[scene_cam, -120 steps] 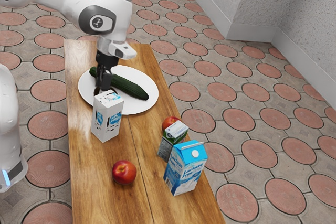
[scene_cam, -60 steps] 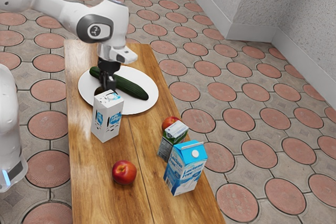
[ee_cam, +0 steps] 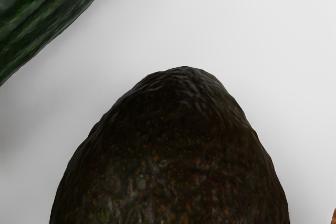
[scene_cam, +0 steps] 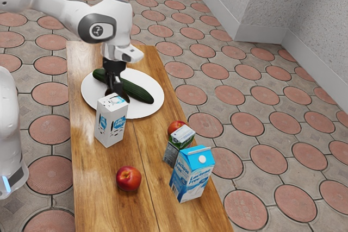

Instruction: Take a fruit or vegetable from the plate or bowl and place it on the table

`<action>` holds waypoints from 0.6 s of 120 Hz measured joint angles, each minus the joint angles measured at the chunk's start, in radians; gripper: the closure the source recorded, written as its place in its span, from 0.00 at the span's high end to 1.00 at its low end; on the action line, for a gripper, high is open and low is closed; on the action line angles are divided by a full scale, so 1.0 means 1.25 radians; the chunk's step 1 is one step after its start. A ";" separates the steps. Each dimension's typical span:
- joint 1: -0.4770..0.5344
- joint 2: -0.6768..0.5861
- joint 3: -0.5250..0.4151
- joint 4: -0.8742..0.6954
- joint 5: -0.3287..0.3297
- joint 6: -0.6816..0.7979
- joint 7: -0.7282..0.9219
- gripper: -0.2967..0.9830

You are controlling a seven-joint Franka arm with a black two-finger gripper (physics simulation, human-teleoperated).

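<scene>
Glossy wooden table (scene_cam: 98, 188), rough-skinned dark avocado (ee_cam: 173, 161).

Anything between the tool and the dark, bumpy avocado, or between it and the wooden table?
Nothing visible between tool and avocado. Toward the table's foremost round red fruit, the printed white carton beside the round white plate could block a low path.

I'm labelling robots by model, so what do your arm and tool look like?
My arm is glossy white, with thick, rounded, tube-like links. Near the wrist, a dark grey oval panel carries a dark logo on a lighter patch. The white section at the exterior view's left edge has a light-blue strip. The tool is black, narrow and angular.
</scene>
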 joint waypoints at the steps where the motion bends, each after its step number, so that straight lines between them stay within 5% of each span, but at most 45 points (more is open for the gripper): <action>1: 0.000 -0.002 0.000 0.001 0.000 0.002 -0.001 0.56; 32: 0.019 -0.030 -0.005 0.014 0.009 0.132 -0.017 0.54; 72: 0.241 -0.026 -0.023 0.031 0.043 0.246 -0.034 0.54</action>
